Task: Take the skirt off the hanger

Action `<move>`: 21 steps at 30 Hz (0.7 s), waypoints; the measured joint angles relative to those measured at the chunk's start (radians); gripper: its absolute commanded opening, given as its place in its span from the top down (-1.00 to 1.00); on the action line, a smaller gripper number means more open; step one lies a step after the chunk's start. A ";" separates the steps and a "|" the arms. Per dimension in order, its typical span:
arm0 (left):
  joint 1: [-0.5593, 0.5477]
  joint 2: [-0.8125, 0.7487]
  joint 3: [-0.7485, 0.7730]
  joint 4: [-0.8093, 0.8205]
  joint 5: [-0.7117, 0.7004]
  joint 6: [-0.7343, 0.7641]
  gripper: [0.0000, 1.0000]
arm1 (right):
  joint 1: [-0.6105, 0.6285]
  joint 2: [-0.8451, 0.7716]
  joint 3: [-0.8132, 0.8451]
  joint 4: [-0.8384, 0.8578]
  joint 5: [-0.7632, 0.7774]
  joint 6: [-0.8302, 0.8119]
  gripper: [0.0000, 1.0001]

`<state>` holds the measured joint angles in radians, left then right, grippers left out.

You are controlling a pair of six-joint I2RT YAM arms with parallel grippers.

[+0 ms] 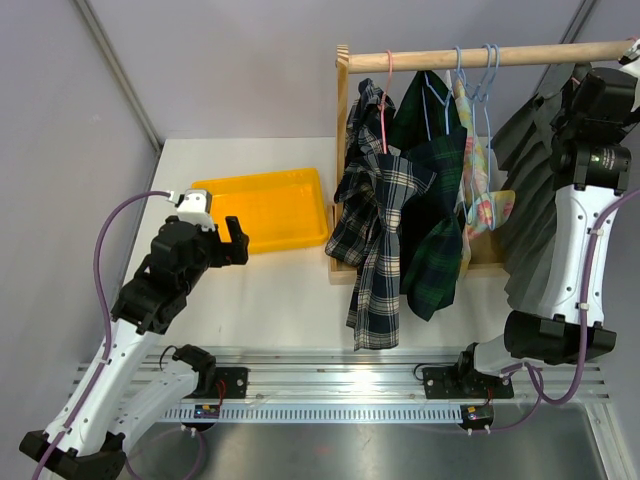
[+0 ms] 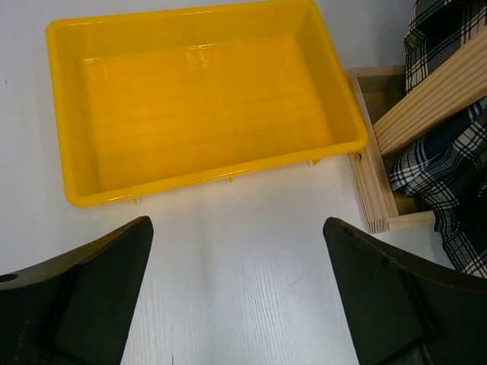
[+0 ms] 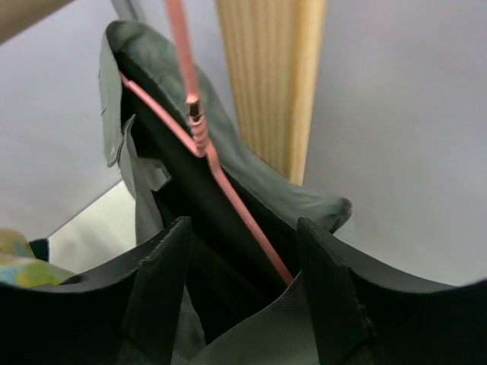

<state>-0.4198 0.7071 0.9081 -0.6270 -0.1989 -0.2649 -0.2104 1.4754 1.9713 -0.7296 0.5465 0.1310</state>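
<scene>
Task item: grey pleated skirt (image 1: 528, 190), hung at the far right end of the wooden rod (image 1: 470, 56) on a pink wire hanger (image 3: 199, 141). In your right wrist view its waistband sits just in front of the upright post (image 3: 270, 76). Right gripper (image 3: 242, 243): raised to rod height, fingers spread and straddling the waistband and hanger wire, pinching neither. Room there is tight for you, with the post behind, the grey wall to the right, and a floral garment (image 1: 482, 195) on blue hangers (image 1: 475, 75) just left of the skirt. Further left on the rod: dark green plaid garment (image 1: 440, 200), then navy-and-white plaid shirts (image 1: 380, 220) hanging down past the rack base (image 2: 371, 175). Left gripper (image 2: 236, 236): spread wide, gripping nothing, well above the white table (image 2: 251, 274). Yellow tray (image 2: 68, 190): just beyond that gripper, its right edge near the rack base. The open tabletop lies on your left side, between tray and arm bases.
</scene>
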 measured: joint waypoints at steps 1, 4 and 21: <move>0.000 0.000 0.000 0.000 -0.001 0.000 -0.98 | 0.000 0.001 -0.003 0.001 -0.010 0.008 -0.24; 0.000 0.000 0.000 -0.001 -0.008 0.000 -0.98 | 0.000 0.006 -0.003 0.005 -0.024 0.015 -0.17; 0.000 0.000 0.000 -0.007 -0.014 0.000 -0.98 | 0.000 0.189 0.150 0.023 -0.056 0.034 0.14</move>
<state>-0.4198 0.7071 0.9081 -0.6342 -0.2127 -0.2649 -0.2104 1.6642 2.1212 -0.7063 0.4908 0.1654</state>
